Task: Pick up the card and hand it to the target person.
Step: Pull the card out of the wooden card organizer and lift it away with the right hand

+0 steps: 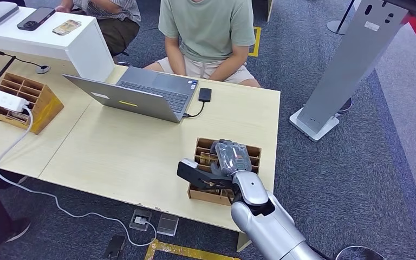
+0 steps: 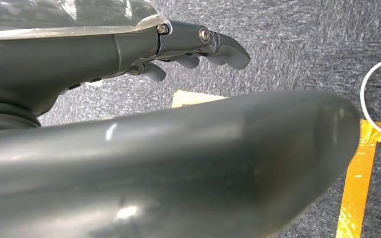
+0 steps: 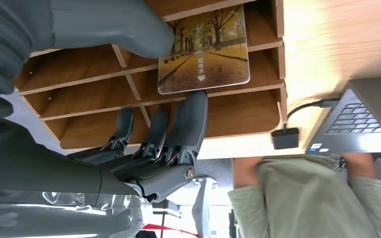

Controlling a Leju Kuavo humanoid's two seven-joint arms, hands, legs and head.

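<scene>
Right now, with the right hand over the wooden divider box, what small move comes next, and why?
Probably close the right hand on the autumn-tree photo card: the thumb and a finger bracket its edges in the wooden compartment box, but the card does not look lifted yet.

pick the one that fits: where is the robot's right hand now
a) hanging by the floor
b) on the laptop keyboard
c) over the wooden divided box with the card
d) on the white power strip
c: the right hand is over the wooden divided box, its thumb and fingers either side of the card.
</scene>
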